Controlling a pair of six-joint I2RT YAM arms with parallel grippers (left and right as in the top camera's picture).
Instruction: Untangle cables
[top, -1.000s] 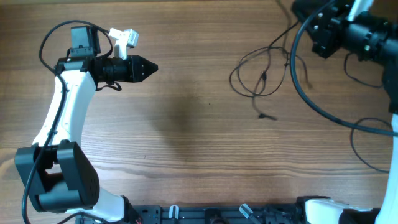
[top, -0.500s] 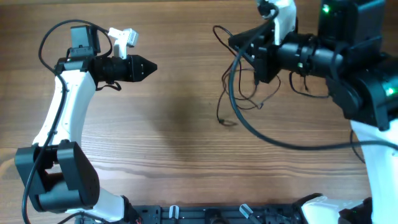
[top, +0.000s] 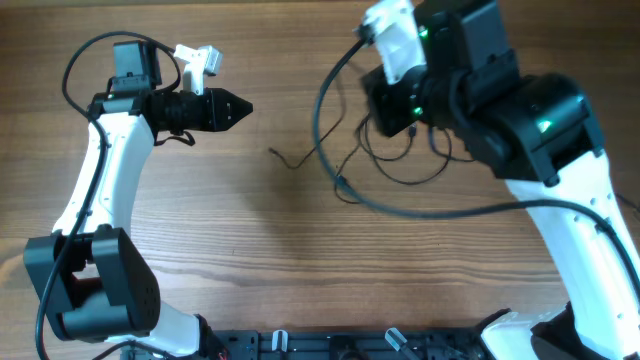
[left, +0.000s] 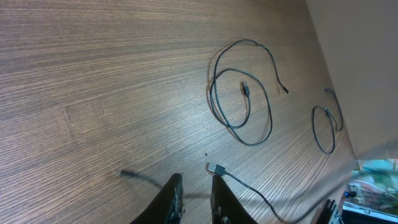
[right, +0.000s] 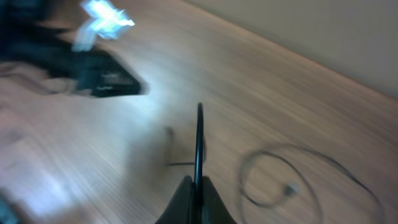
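Wooden table (top: 300, 260), lying under both arms and bearing every item below. Right arm (top: 540, 110), white and black with green lights glowing, leaning in over the far right part of the table and showing its own gripper in the overhead view. Left arm (top: 110, 180), white and black, reaching up the left side and pointing its gripper toward the right arm. Thick black wire (top: 318, 115), belonging to the right arm, sweeping in a wide arc below and to the left of that arm. Cables (top: 405, 178), thin black cords, lying in overlapping loops directly beneath the right arm, well ahead of the left gripper; the left wrist view is showing two nested loops far ahead of the fingers and a smaller separate loop (left: 323, 127) beyond them to the right. Left gripper (top: 240, 110), fingers drawn together to a point, carrying nothing, hovering well apart from the loops. Right gripper (right: 196, 186), seen in the overhead view and the blurred right wrist view, fingers pinching together on one strand of the cables, which is rising straight up from the tips; a loop is resting just right of it. Loose cord end (top: 275, 152), trailing between the two grippers. Plug connector (left: 215, 168), sitting just ahead of the left fingertips (left: 176, 186).
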